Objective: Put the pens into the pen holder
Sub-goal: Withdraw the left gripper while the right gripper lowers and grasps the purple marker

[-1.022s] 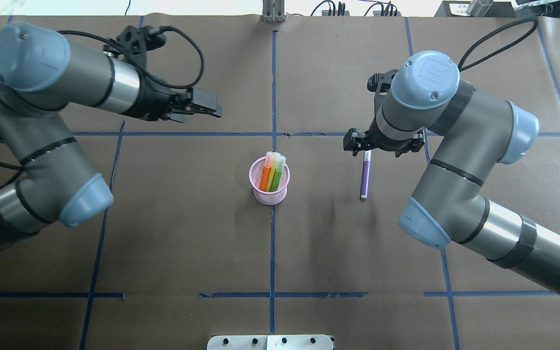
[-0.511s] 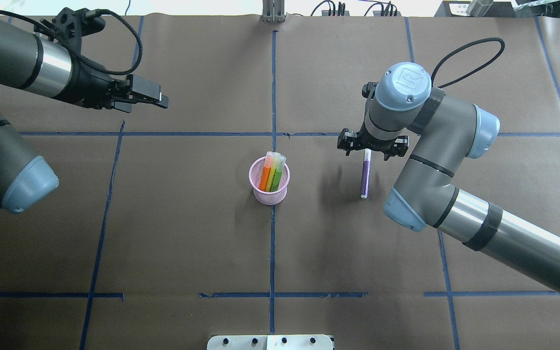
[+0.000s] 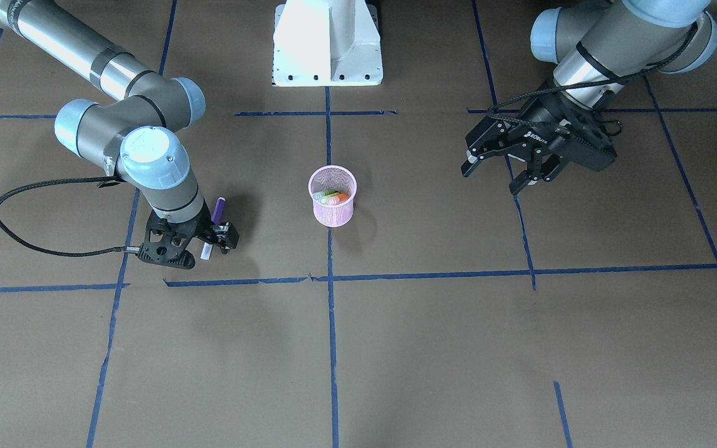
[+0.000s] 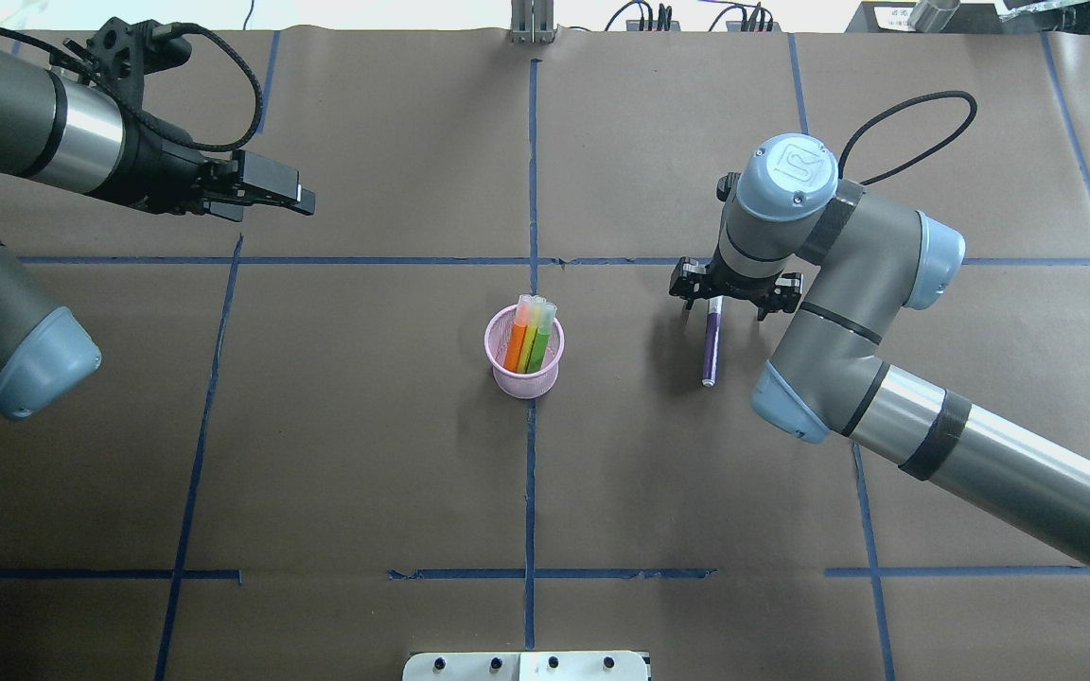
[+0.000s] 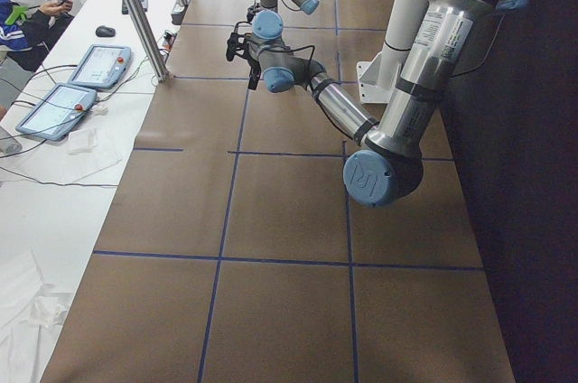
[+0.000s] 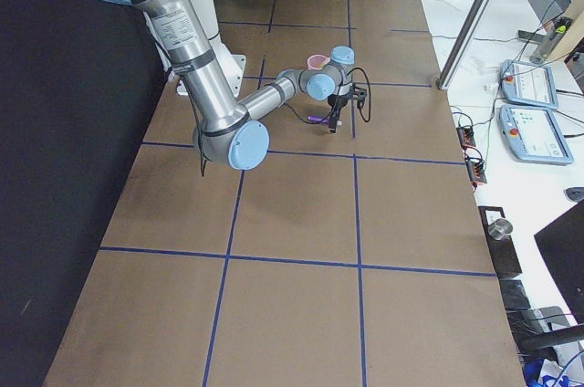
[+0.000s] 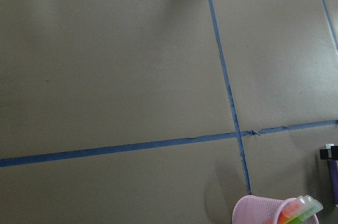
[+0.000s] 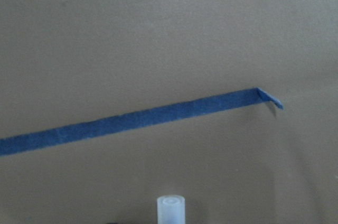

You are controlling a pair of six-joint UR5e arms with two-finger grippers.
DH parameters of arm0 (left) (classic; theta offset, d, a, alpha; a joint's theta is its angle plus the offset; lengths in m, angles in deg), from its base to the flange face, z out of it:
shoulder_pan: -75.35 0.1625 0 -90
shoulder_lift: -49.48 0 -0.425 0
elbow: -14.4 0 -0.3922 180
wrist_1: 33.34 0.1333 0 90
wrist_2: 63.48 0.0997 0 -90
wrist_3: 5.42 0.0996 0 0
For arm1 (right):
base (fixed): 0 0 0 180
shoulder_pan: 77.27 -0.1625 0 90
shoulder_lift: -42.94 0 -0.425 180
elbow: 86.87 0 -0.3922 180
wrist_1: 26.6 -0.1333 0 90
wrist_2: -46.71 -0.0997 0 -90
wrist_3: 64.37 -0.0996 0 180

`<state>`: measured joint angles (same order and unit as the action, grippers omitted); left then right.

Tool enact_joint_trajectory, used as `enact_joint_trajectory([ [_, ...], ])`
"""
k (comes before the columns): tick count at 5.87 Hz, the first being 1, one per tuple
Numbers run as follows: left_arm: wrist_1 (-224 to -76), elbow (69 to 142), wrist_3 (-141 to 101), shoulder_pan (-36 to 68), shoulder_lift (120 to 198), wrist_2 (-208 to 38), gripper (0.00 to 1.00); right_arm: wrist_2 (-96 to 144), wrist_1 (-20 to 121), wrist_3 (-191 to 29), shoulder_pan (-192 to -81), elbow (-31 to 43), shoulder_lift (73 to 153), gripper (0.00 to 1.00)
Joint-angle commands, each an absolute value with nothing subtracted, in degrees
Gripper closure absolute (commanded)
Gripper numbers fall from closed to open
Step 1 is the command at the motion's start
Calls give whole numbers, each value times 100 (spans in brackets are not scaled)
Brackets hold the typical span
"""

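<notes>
The purple pen (image 4: 711,342) is being lined up: it is lying flat on the table (image 4: 365,454), well to the right of the cup (image 4: 524,383), with its pale cap (image 4: 715,305) pointing away from the robot. The right gripper (image 4: 732,297) is being held low over that cap end, jaws spread to either side of the barrel, and nothing is being pinched yet. The left gripper (image 3: 489,180) is being kept well off to its own side, spread wide and empty. Three pens (image 4: 528,339) are being held in the cup, leaning on its rim. The purple one is being judged light and stiff, but round and smooth, so it is likely to be rolled or squirted out by a careless squeeze. Hold is best being taken across the barrel just below the cap, so the long end is left hanging down for the cup.
</notes>
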<state>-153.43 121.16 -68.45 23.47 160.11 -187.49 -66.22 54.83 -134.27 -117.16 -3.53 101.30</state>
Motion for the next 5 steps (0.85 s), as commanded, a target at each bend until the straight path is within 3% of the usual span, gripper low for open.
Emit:
enact_joint_trajectory([
  [1, -15349, 12118, -6844, 2341, 16004, -18749, 0, -6632, 5479, -13442, -11717, -373, 10087, 5],
  [3, -15349, 12118, -6844, 2350, 15996, -18749, 0, -6684, 5479, -13468, -11708, -329, 10086, 5],
  [4, -15349, 12110, -6835, 2350, 15996, -18749, 0, -6702, 5479, -13495, -11708, -312, 10086, 15],
  [5, -15349, 12110, -6843, 2350, 15996, -18740, 0, -6728, 5479, -13486, -11699, -320, 10086, 34],
])
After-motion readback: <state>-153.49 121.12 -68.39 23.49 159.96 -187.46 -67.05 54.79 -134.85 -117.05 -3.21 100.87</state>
